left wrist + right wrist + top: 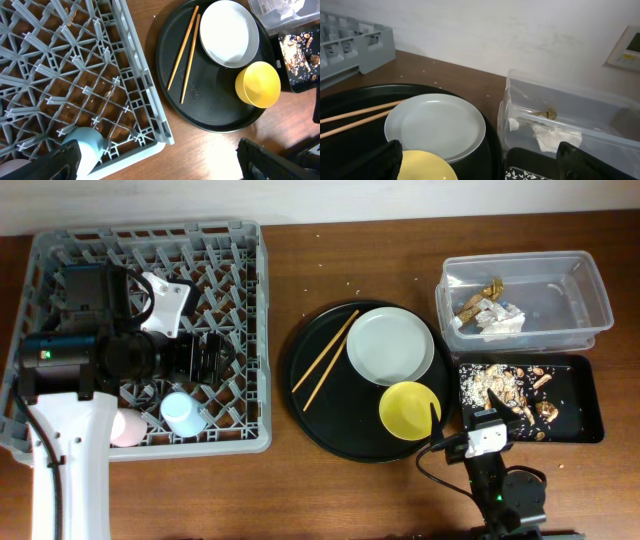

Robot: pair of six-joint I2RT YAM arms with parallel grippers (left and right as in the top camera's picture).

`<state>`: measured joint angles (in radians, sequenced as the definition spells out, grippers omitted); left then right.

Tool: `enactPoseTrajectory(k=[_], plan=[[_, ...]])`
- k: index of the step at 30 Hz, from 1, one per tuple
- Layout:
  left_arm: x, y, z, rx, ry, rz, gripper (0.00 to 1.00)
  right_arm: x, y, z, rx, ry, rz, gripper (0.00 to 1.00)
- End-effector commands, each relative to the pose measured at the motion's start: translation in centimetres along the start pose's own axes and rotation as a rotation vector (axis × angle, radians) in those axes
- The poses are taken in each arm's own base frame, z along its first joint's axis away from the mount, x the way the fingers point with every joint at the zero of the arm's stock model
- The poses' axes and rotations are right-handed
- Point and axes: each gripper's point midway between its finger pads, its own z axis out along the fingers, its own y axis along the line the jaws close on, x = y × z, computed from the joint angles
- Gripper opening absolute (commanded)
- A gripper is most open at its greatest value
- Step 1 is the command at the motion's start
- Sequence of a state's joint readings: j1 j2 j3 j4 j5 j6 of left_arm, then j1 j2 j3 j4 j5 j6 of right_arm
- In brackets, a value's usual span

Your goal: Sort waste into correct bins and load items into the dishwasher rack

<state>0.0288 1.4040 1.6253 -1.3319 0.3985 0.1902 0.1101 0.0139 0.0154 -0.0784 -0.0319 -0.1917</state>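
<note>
The grey dishwasher rack (252, 330) stands at the left with the blue cup (183, 413) and pink cup (127, 428) in its front row. My left gripper (225, 358) hovers open and empty over the rack (150, 110), with the blue cup (87, 145) by its left finger. The pale plate (390, 345), yellow bowl (410, 408) and chopsticks (325, 360) lie on the round black tray (320, 425). My right gripper (475, 418) is open and empty beside the bowl (425, 167). The clear tub (590, 290) holds the napkin (495, 320) and wrapper pieces (480, 295). Food scraps (500, 380) lie in the shallow black tray (585, 395).
Bare wooden table runs along the front edge and between the rack and the round tray. A few crumbs dot the table behind the round tray. A wall rises behind the tub in the right wrist view.
</note>
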Motion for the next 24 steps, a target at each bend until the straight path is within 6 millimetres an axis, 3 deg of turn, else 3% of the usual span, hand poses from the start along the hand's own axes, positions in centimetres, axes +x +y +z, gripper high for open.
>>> enactPoseTrajectory(k=[1, 5, 7, 9, 11, 12, 13, 14, 15, 17, 18, 19, 21, 22, 24], plan=[[-0.3, -0.3, -0.7, -0.007, -0.026, 0.012, 0.99, 0.1, 0.1, 0.0, -0.006, -0.007, -0.002, 0.98], [-0.3, -0.3, -0.7, -0.007, -0.026, 0.012, 0.99, 0.1, 0.1, 0.0, -0.006, -0.007, -0.002, 0.99], [0.1, -1.8, -0.9, 0.078, -0.009, -0.156, 0.99, 0.1, 0.1, 0.0, -0.006, -0.007, -0.002, 0.98], [-2.8, -3.7, -0.3, 0.164, -0.099, -0.108, 0.99, 0.1, 0.1, 0.0, -0.006, -0.007, -0.002, 0.98], [-3.3, -6.4, 4.9, 0.065, -0.013, 0.008, 0.96, 0.1, 0.1, 0.0, -0.006, -0.007, -0.002, 0.98], [-2.2, -9.8, 12.5, -0.04, 0.118, 0.142, 0.89, 0.1, 0.1, 0.0, -0.006, -0.007, -0.002, 0.98], [-1.3, -11.1, 17.0, -0.064, 0.177, 0.201, 0.83, 0.1, 0.1, 0.0, -0.006, -0.007, -0.002, 0.99], [-0.7, -12.4, 22.8, -0.051, 0.21, 0.24, 0.66, 0.1, 0.1, 0.0, -0.006, -0.007, -0.002, 0.98], [-0.4, -11.5, 26.5, -0.092, 0.223, 0.279, 0.6, 0.1, 0.1, 0.0, -0.006, -0.007, -0.002, 0.98], [-1.7, -10.1, 29.5, -0.168, 0.164, 0.297, 0.59, 0.1, 0.1, 0.0, -0.006, -0.007, -0.002, 0.98], [-2.2, -8.1, 30.1, -0.274, 0.147, 0.303, 0.58, 0.1, 0.1, 0.0, -0.006, -0.007, -0.002, 0.98], [-1.2, -7.4, 31.8, -0.266, 0.186, 0.34, 0.58, 0.1, 0.1, 0.0, -0.006, -0.007, -0.002, 0.98], [0.7, -6.6, 34.2, -0.27, 0.252, 0.379, 0.42, 0.1, 0.1, 0.0, -0.006, -0.007, -0.002, 0.98], [1.6, -6.0, 35.2, -0.275, 0.278, 0.377, 0.39, 0.1, 0.1, 0.0, -0.006, -0.007, -0.002, 0.98], [3.6, -5.3, 36.5, -0.271, 0.347, 0.369, 0.06, 0.1, 0.1, 0.0, -0.006, -0.007, -0.002, 0.98]])
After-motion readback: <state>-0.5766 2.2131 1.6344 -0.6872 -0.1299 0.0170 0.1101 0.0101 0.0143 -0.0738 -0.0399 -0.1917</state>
